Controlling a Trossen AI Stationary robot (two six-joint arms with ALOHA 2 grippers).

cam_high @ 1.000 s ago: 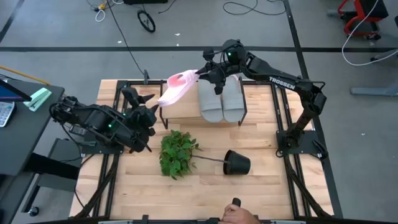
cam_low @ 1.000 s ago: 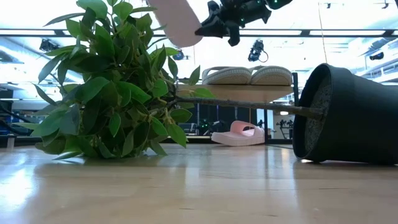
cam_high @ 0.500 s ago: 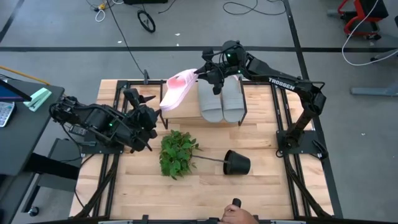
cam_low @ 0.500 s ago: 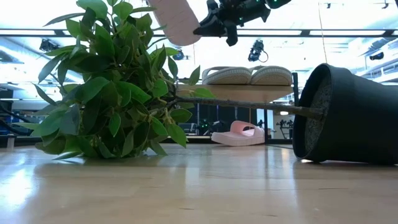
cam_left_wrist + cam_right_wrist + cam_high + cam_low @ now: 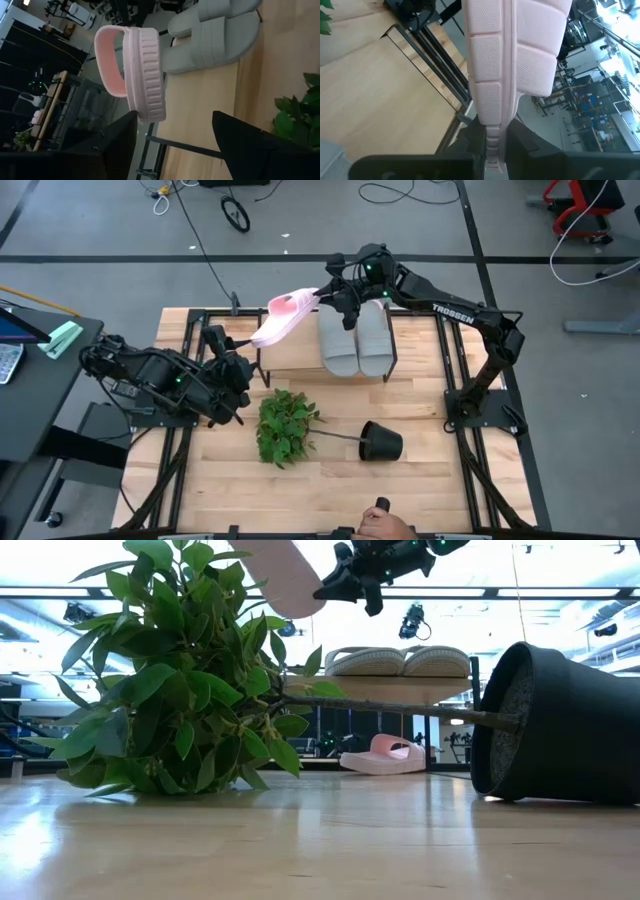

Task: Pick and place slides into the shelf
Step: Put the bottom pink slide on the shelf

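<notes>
I see my right hand clenched on one end of a pink slide, holding it in the air over the shelf, at the 9 o'clock side of the two grey slides lying on its top board. My left hand waits released beside the shelf. A black pot lies tipped on the surface, its plant spilled out sideways.
</notes>
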